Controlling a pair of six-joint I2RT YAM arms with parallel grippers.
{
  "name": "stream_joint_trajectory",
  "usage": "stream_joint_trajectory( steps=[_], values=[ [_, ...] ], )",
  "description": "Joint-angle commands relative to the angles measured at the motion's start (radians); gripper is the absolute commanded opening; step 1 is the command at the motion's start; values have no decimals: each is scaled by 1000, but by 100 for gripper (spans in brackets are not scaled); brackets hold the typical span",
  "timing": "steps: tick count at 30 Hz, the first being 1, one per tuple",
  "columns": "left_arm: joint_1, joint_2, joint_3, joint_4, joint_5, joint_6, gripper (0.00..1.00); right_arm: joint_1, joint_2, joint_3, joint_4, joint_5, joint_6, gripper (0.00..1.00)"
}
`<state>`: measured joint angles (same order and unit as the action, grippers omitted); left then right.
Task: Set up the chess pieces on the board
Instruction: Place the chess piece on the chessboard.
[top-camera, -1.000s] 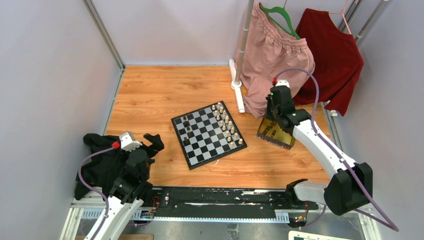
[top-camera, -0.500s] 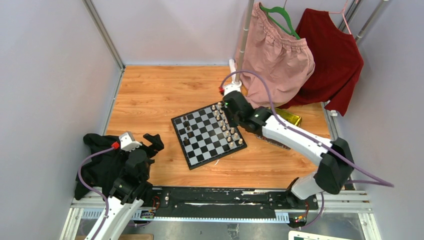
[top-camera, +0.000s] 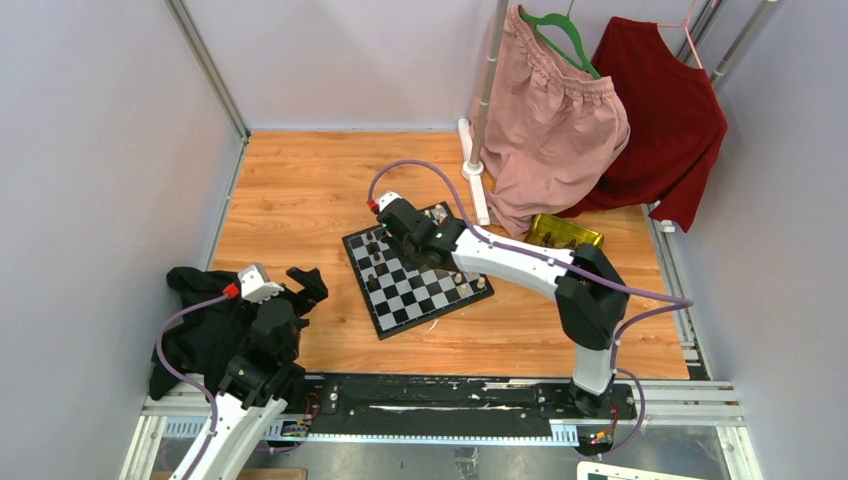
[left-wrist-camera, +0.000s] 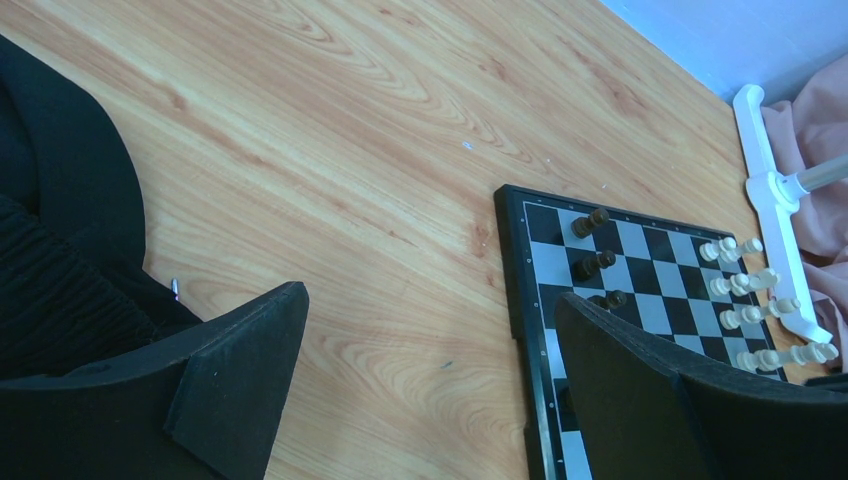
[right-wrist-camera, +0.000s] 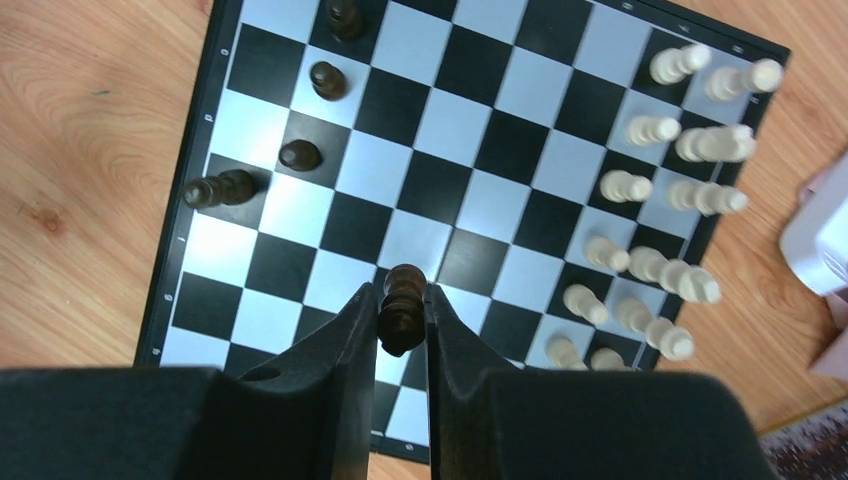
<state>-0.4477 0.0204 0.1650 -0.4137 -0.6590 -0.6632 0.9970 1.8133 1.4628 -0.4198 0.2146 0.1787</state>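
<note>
Stage: placement of one dark piece under way; set-up judged well short of complete.
Right gripper: clenched on a dark piece, fingers pinching it at mid-height, piece upright.
Position of held piece: over the board, above the middle squares towards the near side in the wrist view; whether its base touches a square cannot be told.
Left gripper: released, jaws wide apart, holding nothing, parked over bare wood well apart from the board.
Done: four dark chess pieces stand along one side of the board; cream pieces fill two ragged rows along the opposite side, all upright.
Left to do: most dark squares of the home rows are vacant; the gold tray, off the board near the hanging clothes, appears to hold more dark pieces, too small to count.
Surface: table of light wood-grain, level; board lies flat on it, turned at an angle to the table edges.
Room: plain grey walls with metal framing; black cloth heaped by the left arm; pink garment and red garment hang on a rail at the far right.
</note>
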Motion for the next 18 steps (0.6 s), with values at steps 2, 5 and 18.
stream_joint_trajectory(
  steps=[2, 5, 18],
  values=[
    [-6, -44, -13, -2, -17, -1, 100, 39, 83, 80, -14, -33, -23, 0],
    [-6, -47, -14, -2, -16, 0, 100, 47, 116, 91, -8, -38, -25, 0],
    [-6, -50, -16, 2, -10, 5, 100, 59, 166, 93, 24, -46, -31, 1]
  ],
)
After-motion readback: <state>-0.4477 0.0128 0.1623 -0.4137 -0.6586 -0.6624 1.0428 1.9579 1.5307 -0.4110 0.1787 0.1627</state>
